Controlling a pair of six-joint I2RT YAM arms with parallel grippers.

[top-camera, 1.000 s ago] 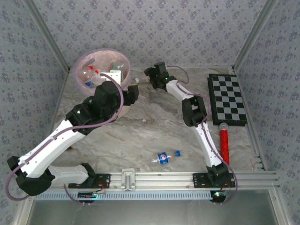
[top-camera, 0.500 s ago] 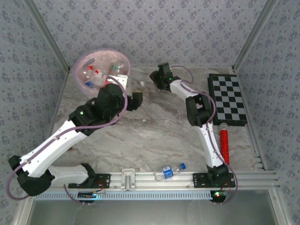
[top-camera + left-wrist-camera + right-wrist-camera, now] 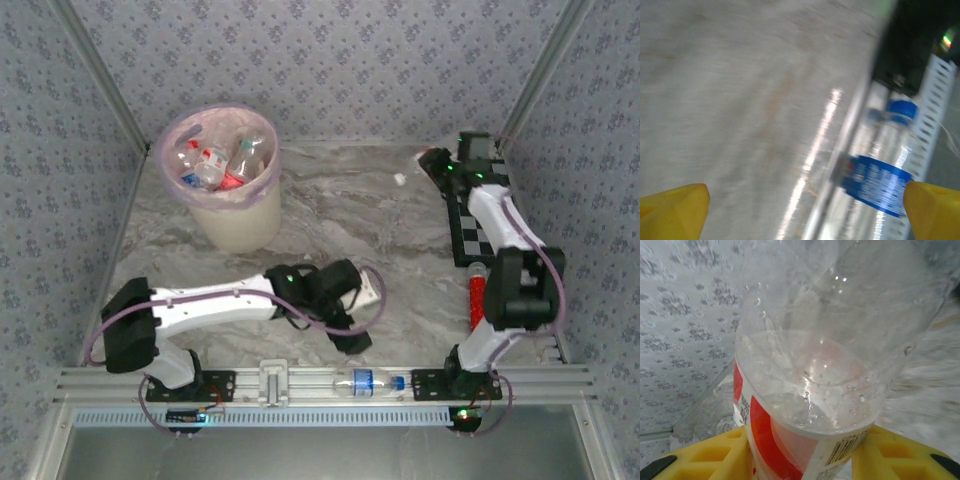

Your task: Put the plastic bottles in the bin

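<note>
Plastic bottles lie in the bin. Left gripper hangs spread wide near a blue-labelled bottle; right gripper clamps a red-labelled bottle.

Table: grey-and-beige marble-patterned top, with a metal rail along its near edge.

We take the bin as our mark. It stands upright on the table top.

- Well right of the bin, at about its depth, we see the white cap of the bottle held in the right gripper, above the marble.
- Far right of the bin, a chequered board lies flat.
- Right of the bin and nearer to us, a red cylinder lies lengthwise.
- Nearest to us and right of the bin, a blue-label bottle lies on its side on the rail. Its blue cap points away from the bin's side.
</note>
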